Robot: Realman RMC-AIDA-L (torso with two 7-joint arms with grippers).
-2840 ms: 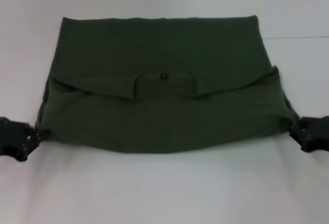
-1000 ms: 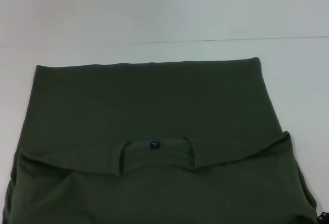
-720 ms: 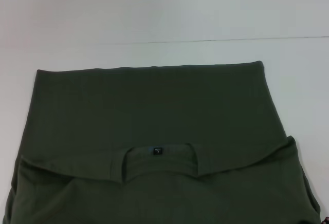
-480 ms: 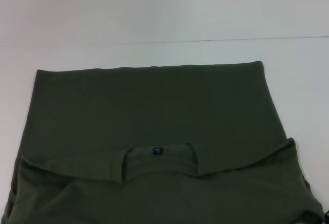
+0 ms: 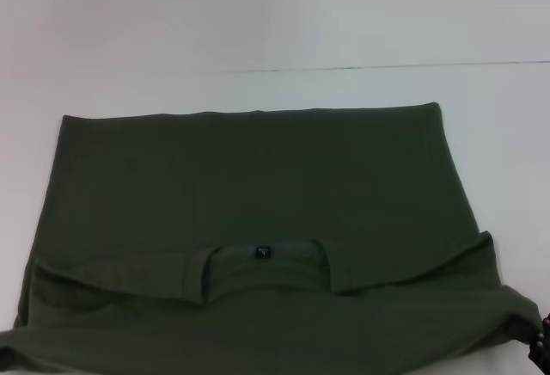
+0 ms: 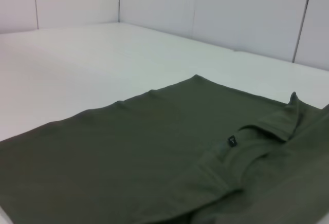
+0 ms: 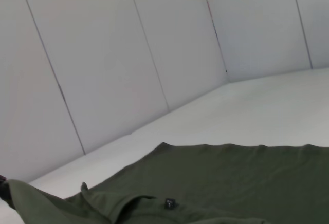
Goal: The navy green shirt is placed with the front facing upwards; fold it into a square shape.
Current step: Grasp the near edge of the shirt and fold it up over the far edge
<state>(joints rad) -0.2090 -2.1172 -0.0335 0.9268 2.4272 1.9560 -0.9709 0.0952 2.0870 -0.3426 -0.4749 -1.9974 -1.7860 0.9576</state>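
Note:
The navy green shirt (image 5: 258, 177) lies flat on the white table, plain green side up. Its collar end is folded over toward me, and the small blue neck label (image 5: 261, 252) shows. The near edge is pulled taut into points at both lower corners. My right gripper (image 5: 540, 351) shows only as a dark tip at the right corner, shut on the cloth. In the right wrist view a dark sliver of my left gripper (image 7: 2, 189) holds the other raised corner of the shirt (image 7: 231, 178). The left wrist view shows the shirt (image 6: 128, 152) and its label (image 6: 232, 141).
White table (image 5: 258, 31) stretches beyond and beside the shirt, with a thin seam line (image 5: 387, 67) across it. Pale panelled walls (image 7: 128, 54) stand behind the table in both wrist views.
The shirt's near edge has drawn tight and risen into view, its corners pulled outward. The right gripper's tip still shows at the lower right corner. The folded collar flap has barely shifted.

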